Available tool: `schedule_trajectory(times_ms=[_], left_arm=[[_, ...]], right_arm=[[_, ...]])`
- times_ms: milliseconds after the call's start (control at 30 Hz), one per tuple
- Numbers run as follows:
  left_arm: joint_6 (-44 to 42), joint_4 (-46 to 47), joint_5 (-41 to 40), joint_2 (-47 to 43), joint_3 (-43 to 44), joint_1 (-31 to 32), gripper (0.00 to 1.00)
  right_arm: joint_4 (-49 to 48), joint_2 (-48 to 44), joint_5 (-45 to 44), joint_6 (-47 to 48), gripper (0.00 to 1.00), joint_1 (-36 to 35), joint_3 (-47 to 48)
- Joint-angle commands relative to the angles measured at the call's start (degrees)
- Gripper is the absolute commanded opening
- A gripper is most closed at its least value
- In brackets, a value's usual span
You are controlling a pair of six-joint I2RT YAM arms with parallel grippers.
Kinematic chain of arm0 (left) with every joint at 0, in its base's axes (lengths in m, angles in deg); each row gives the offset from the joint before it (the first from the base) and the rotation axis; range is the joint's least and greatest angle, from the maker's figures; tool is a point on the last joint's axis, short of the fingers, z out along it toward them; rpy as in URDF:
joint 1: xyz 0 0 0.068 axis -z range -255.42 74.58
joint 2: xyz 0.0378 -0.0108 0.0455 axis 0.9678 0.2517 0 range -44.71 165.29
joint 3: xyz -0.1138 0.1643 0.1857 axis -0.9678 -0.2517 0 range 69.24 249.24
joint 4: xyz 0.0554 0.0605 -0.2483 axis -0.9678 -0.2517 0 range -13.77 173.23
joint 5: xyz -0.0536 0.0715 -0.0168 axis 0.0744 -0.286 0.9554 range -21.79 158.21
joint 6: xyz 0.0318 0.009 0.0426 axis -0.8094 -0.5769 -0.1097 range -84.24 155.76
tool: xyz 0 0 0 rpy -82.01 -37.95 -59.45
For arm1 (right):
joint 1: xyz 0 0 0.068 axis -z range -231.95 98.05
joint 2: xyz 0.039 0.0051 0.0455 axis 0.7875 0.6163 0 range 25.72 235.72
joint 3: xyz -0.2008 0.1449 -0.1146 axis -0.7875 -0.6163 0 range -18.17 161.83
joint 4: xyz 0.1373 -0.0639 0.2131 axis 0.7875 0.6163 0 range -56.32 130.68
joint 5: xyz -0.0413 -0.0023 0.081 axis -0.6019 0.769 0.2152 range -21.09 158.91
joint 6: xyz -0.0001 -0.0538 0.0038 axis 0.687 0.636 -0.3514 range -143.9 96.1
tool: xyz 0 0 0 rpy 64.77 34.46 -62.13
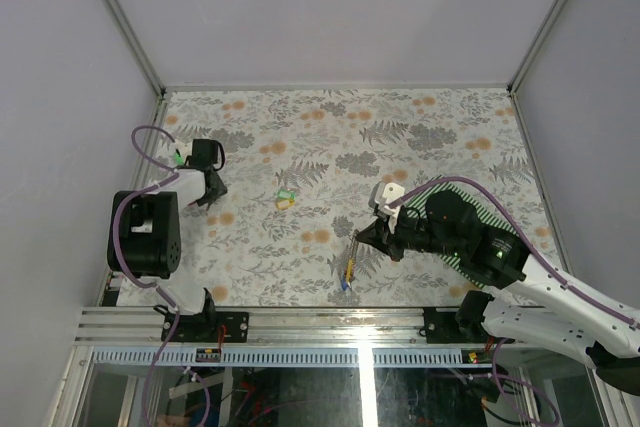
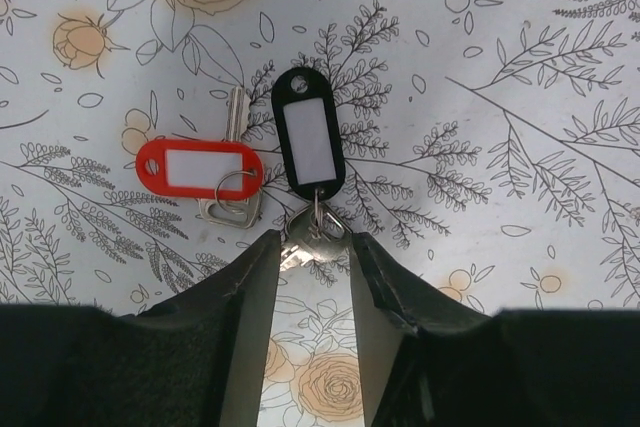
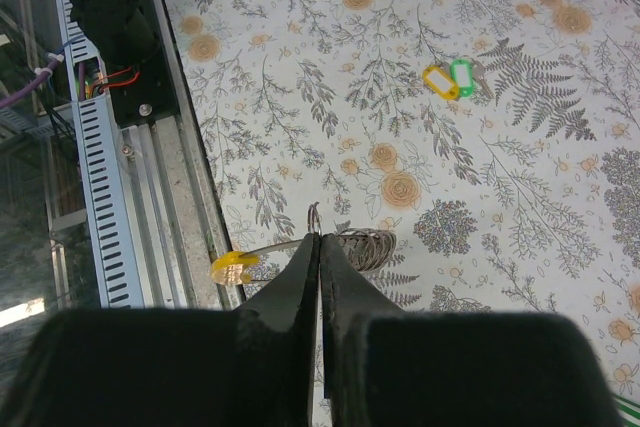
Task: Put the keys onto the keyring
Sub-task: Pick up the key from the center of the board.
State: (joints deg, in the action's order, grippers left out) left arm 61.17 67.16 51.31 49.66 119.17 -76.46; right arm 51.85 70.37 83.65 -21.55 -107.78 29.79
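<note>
floral cloth [image 1: 400, 117] w/ right end effector [image 3: 318, 240] clenched on keyring [image 3: 368, 245], left end effector [image 2: 315, 239] released over half-hidden black-tag key [image 2: 309, 142]

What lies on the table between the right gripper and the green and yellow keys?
Only bare flowered cloth; the right wrist view shows it between the right gripper and the green and yellow keys.

Lab cell: aluminium frame [image 1: 300, 322], white panels [image 1: 330, 7]

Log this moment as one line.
left gripper: open over black-tagged key | right gripper: shut on keyring | yellow and green keys: loose
</note>
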Motion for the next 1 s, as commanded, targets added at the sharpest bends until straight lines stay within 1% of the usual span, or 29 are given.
schedule_trajectory(times_ms=[0,333,533,633,833,967], left_arm=[[-1.2,3.5,-1.2,1.2,2.2,-0.7,0.34],[-1.9,3.8,-1.3,2.6,2.9,-1.2,0.27],[-2.1,3.7,-2.2,3.1,3.0,-1.3,0.26],[-2.2,4.7,-0.6,2.6,2.4,-1.3,0.26],[-2.6,7.9,2.7,-1.5,0.3,-1.3,0.35],[-2.8,7.4,0.8,-3.3,0.3,-1.3,0.37]], right_arm=[[-2.6,-0.7,2.0,-0.6,0.0,-0.3,2.8],[-2.8,-0.3,2.1,-0.6,0.0,-0.4,2.8],[-2.7,-0.2,2.4,-0.6,0.0,-0.3,2.9],[-2.5,-0.2,2.4,-0.6,0.0,-0.3,2.9],[-2.6,-0.1,2.6,-0.6,0.0,-0.4,2.8],[-2.7,0.2,2.9,-0.6,0.0,-0.4,2.8]])
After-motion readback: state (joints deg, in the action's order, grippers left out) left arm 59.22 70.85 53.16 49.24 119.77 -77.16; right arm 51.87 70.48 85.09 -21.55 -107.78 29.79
